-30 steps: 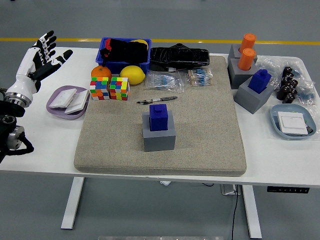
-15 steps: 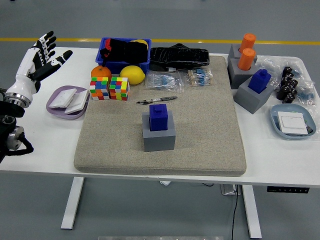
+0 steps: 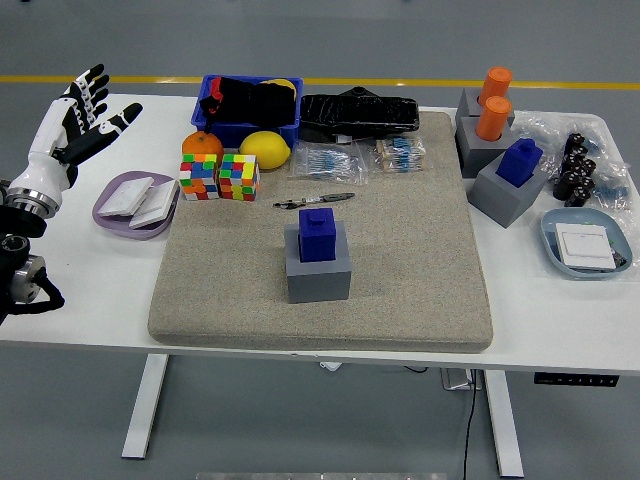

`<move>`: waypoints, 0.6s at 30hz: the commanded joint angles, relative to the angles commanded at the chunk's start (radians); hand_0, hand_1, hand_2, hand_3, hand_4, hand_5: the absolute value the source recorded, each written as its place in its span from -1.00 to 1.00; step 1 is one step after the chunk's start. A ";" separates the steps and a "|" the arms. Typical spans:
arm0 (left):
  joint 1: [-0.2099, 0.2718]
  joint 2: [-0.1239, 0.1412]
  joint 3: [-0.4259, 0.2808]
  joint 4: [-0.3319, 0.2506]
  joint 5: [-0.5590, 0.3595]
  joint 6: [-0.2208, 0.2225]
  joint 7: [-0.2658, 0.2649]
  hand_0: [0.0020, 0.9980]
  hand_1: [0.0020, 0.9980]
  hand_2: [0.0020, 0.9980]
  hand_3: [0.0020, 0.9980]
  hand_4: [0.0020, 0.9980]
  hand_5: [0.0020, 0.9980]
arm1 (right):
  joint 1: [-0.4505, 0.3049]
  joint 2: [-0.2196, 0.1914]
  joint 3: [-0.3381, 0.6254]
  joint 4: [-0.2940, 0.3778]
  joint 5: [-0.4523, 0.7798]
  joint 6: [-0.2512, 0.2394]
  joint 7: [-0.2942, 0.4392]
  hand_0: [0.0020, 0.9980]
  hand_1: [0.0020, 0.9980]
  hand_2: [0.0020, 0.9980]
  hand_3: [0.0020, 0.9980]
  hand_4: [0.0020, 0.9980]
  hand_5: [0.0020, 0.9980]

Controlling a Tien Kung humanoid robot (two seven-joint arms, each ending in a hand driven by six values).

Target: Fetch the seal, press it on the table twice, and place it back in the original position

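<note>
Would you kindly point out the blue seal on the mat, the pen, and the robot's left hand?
Seal [image 3: 318,233], head view, its front face.
Pen [image 3: 314,201], head view, mid-barrel.
Left hand [image 3: 72,127], head view, its palm.

Bare mat [image 3: 420,250] lies open around the blue seal [image 3: 319,234] on every side; only a pen [image 3: 313,201] lies just behind it.

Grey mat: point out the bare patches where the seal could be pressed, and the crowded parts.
The grey mat is bare right of the blue seal on its grey holder, out to the mat's right edge, and left of the holder below the two puzzle cubes. The near strip is also free. The far edge is crowded: pen, packets, black tray.
</note>
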 joint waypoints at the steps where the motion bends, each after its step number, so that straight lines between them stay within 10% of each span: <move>1: -0.001 0.000 0.000 -0.001 0.000 0.000 0.000 0.90 0.99 0.97 0.98 0.92 -0.05 | 0.000 0.000 -0.001 0.000 0.001 0.000 0.000 0.85 0.65 0.66 0.71 1.00 0.68; 18: -0.005 0.000 0.004 -0.005 -0.001 0.001 0.002 0.90 0.99 0.97 0.98 0.92 -0.05 | 0.000 -0.005 -0.022 0.000 0.013 0.004 0.001 0.85 0.67 0.66 0.70 1.00 0.68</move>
